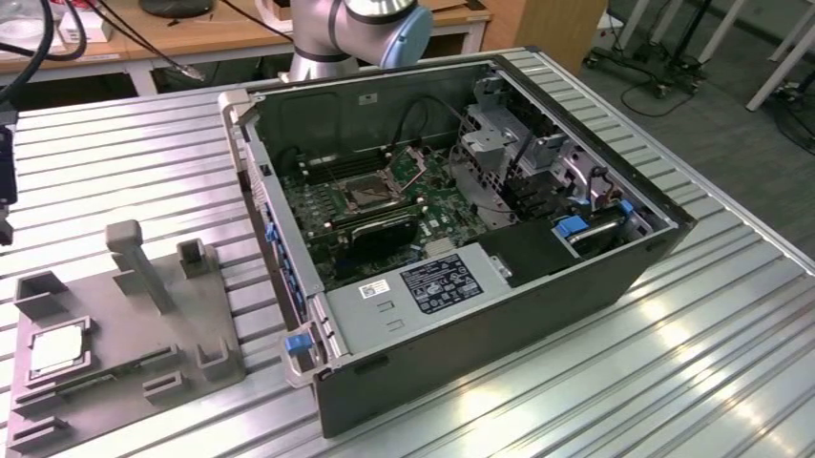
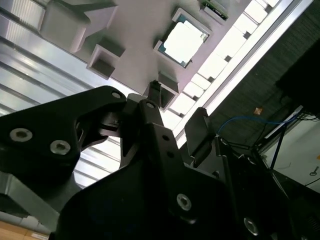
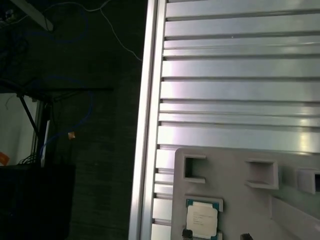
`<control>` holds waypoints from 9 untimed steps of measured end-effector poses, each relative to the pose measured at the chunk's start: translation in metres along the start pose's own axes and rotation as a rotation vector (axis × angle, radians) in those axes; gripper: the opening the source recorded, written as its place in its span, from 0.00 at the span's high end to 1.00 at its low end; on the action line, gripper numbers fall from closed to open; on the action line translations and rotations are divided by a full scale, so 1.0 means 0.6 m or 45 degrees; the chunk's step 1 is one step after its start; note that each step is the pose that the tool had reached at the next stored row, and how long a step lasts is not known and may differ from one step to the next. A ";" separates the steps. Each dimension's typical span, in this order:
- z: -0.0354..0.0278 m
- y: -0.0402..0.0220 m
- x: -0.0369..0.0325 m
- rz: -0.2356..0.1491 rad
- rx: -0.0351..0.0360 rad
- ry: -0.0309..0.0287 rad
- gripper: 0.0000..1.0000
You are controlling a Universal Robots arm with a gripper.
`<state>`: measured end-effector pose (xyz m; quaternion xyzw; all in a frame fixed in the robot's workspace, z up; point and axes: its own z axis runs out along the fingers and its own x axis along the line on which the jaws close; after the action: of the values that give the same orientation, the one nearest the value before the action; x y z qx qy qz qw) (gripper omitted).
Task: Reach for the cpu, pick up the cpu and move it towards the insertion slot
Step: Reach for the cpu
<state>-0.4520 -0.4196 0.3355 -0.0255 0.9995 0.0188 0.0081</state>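
The cpu (image 1: 57,348) is a small silvery square chip lying flat in a pocket of the grey fixture plate (image 1: 128,334) at the exterior view's left. It also shows in both wrist views, cpu (image 2: 184,42) and cpu (image 3: 202,220). My gripper (image 2: 176,107) hangs above the plate, a short way from the chip and not touching it. Its black fingers (image 2: 199,127) stand apart, open, with nothing between them. Two dark fingertips (image 3: 186,233) peek in beside the chip. The insertion slot (image 1: 363,194) sits on the green board inside the open computer case.
The open computer case (image 1: 510,315) lies on the ribbed aluminium table (image 1: 713,363). Upright blocks (image 1: 137,262) rise from the fixture plate. The table edge (image 3: 145,125) runs close to the plate, with dark floor and cables beyond it. The arm's base (image 1: 344,38) stands behind the case.
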 end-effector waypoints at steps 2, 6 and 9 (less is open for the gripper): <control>0.006 -0.001 0.002 0.000 0.0001 -0.0001 0.51; 0.018 -0.001 0.010 0.000 0.0001 -0.0034 0.45; 0.027 -0.001 0.021 0.000 0.0003 -0.0066 0.45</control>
<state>-0.4641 -0.4204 0.3191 -0.0254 0.9994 0.0187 0.0107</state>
